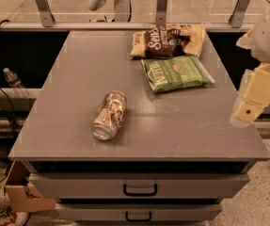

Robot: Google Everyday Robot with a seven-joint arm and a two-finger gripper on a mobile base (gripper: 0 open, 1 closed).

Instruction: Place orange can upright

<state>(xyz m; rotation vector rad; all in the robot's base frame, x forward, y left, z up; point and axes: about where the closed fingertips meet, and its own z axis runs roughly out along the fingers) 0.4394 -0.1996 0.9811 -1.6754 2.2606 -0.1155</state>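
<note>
Lying sideways, the orange can (109, 115) has chip bags (177, 73) behind, the gripper (248, 108) (grip unclear) far right.

site: looks like a robot test lab | grey cabinet (68, 79) with two drawers (139, 185) serves as bench | metal rail posts (162, 6) behind | cardboard box (24, 194), water bottle (14, 82) left on floor level | gripper (247, 109) hangs off cabinet's right edge
</note>
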